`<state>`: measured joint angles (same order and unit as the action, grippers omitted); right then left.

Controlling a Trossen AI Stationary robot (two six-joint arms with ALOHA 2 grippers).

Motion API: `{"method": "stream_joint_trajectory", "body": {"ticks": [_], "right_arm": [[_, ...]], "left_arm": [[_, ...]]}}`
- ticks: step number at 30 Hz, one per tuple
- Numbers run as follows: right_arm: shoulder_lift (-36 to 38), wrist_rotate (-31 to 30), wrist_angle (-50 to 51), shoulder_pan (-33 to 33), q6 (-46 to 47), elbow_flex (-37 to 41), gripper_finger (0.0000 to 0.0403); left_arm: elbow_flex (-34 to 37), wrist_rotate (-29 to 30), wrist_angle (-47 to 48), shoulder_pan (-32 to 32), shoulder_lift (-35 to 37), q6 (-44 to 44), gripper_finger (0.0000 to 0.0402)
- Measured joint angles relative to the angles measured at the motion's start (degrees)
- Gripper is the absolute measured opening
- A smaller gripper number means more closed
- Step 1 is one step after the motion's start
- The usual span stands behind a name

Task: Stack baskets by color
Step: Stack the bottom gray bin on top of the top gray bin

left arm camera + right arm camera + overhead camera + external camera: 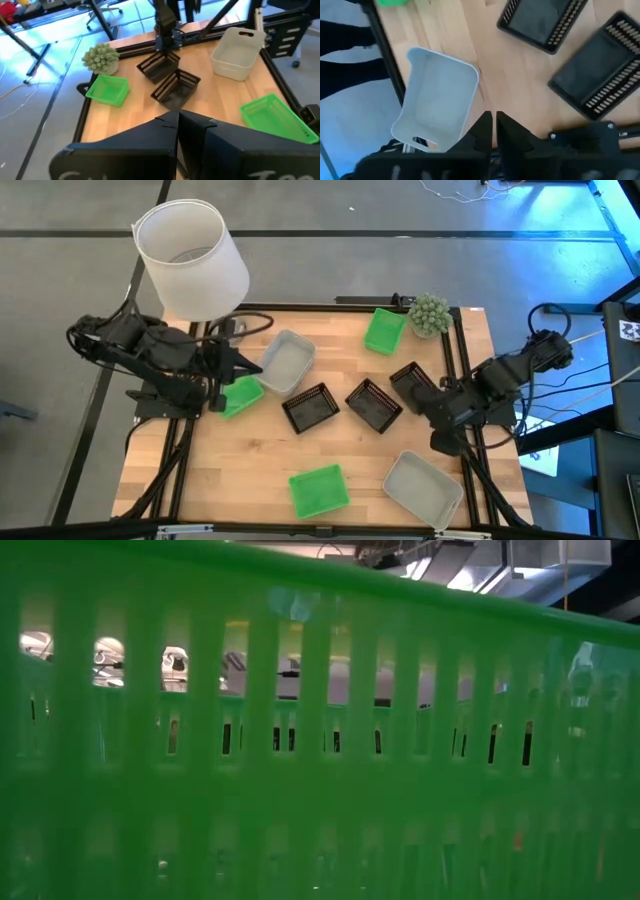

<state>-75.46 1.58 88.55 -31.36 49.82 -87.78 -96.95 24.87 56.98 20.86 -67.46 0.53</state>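
Several baskets lie apart on the wooden table (250,470). Green ones sit at the left (240,396), far right (384,330) and front (319,490). Three black ones (312,407) (373,404) (410,380) form a row in the middle. Grey-white ones rest at far centre (288,362) and front right (424,488). My left gripper (252,367) is shut, held above the table between the left green and far grey baskets. My right gripper (494,120) points down with a narrow gap, over bare wood between the front grey basket (437,100) and the black ones (600,75).
A large white lampshade (190,258) stands off the far left corner, and a fuzzy green plant ball (430,313) sits at the far right corner. A black frame (462,360) rims the table. The front green basket's slotted wall (320,740) fills the low view.
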Motion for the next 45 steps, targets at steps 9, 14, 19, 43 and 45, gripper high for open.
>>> {"method": "stream_joint_trajectory", "body": {"ticks": [9, 14, 19, 43, 45], "right_arm": [[-0.3, 0.0, -15.4, 2.1, -0.9, 6.0, 0.0098], [-0.4, 0.0, -21.0, 2.1, -3.6, 11.2, 0.0136], [-0.4, 0.1, -22.3, 2.0, -2.7, 18.2, 0.0136], [-0.4, 10.9, -37.2, 1.8, 11.7, 35.4, 0.0135], [-0.5, 11.0, -37.2, 1.5, 11.7, 35.4, 0.0135]], "left_arm": [[0.0, -0.4, 1.0, 2.9, 0.0, 0.1, 0.0003], [0.0, -0.4, 1.0, 4.8, 0.0, 0.1, 0.0002], [0.0, -0.5, 1.0, 6.3, 0.0, 0.0, 0.0001], [0.0, -0.5, 1.3, 7.5, 0.0, -0.1, 0.0003], [0.0, -0.5, 1.3, 7.5, 0.0, -0.1, 0.0003]]}}
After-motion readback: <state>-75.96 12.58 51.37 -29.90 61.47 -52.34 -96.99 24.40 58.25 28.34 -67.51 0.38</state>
